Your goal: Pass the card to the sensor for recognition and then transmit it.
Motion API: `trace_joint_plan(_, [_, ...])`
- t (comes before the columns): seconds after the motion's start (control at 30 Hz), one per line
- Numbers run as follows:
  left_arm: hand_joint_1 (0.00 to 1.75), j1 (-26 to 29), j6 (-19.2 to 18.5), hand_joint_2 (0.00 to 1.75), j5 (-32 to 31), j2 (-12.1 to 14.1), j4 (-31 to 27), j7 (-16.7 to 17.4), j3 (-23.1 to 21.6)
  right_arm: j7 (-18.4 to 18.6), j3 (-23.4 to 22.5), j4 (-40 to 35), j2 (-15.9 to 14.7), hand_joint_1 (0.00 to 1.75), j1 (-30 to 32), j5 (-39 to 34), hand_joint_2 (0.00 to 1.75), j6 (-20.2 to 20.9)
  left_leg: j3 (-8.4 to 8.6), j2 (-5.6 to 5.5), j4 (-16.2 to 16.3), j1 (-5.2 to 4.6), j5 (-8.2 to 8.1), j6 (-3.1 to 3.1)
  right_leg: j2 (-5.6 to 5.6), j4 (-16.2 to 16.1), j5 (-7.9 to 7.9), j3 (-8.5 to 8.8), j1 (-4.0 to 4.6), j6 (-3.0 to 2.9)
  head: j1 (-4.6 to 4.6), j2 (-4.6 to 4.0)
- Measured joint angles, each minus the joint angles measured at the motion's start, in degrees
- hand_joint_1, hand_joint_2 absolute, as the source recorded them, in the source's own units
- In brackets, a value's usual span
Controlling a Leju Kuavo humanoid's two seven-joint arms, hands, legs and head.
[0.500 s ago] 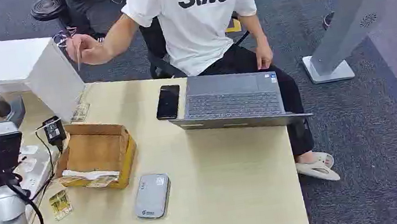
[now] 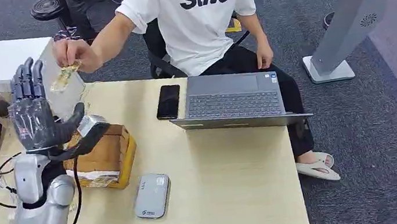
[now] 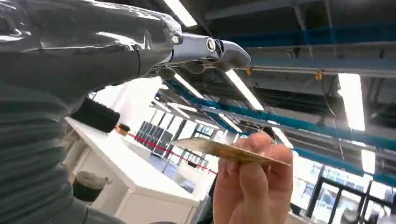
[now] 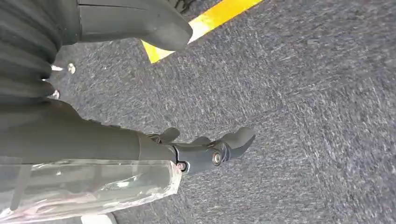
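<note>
Reaching up over the table (image 2: pixel 221 161), the left hand (image 2: pixel 38 114) stands palm-out with its fingers straight and spread and its thumb swung wide, holding nothing: a posture that reads as an opening made ready to take something. The card (image 2: pixel 66 74) is not yet with the robot; a seated person's hand (image 2: pixel 75 53) pinches it by one end and offers it just beyond the robot's fingertips, near but apart from them. From the left wrist the card (image 3: pixel 229 150) appears edge-on and roughly flat in the person's fingers, with the robot's fingers stretched above it, so it seems presented to slide in between thumb and fingers. The sensor (image 2: pixel 152 196), a small grey pad, lies at the near part of the table beside the box (image 2: pixel 102 155), well below the handover. The right hand (image 4: pixel 205 151) hangs over carpet with its fingers open and extended, grasping nothing, probably parked because this step needs one arm.
</note>
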Motion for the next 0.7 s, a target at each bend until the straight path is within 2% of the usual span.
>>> trace_joint_plan(0.27, [0.00, 2.83, 0.70, 1.75, 0.94, -1.07, 3.08, 0.89, -3.89, 2.27, -0.94, 0.81, 0.66, 0.00, 0.55, 2.47, 1.75, 0.02, -0.11, 0.01, -0.01, 0.01, 0.00, 0.00, 0.02, 0.00, -0.01, -0.11, 0.01, 0.00, 0.00, 0.00])
trace_joint_plan(0.67, [0.00, 4.83, -0.20, 1.75, -0.26, -1.46, 3.56, 1.57, -6.18, 2.34, -2.12, 0.20, 2.08, 0.00, 1.30, 8.94, 1.75, 0.00, -0.14, -0.01, 0.00, 0.01, 0.00, 0.00, 0.00, 0.00, -0.01, -0.10, 0.01, 0.00, 0.00, 0.00])
trace_joint_plan(0.7, [1.75, 4.89, -0.20, 1.75, -0.28, -1.46, 3.60, 1.57, -6.27, 2.34, -2.12, 0.13, 2.12, 0.00, 1.30, 8.98, 1.75, 0.00, -0.14, -0.01, 0.00, 0.01, 0.00, 0.00, 0.00, 0.00, -0.01, -0.11, 0.01, 0.00, 0.00, 0.00])
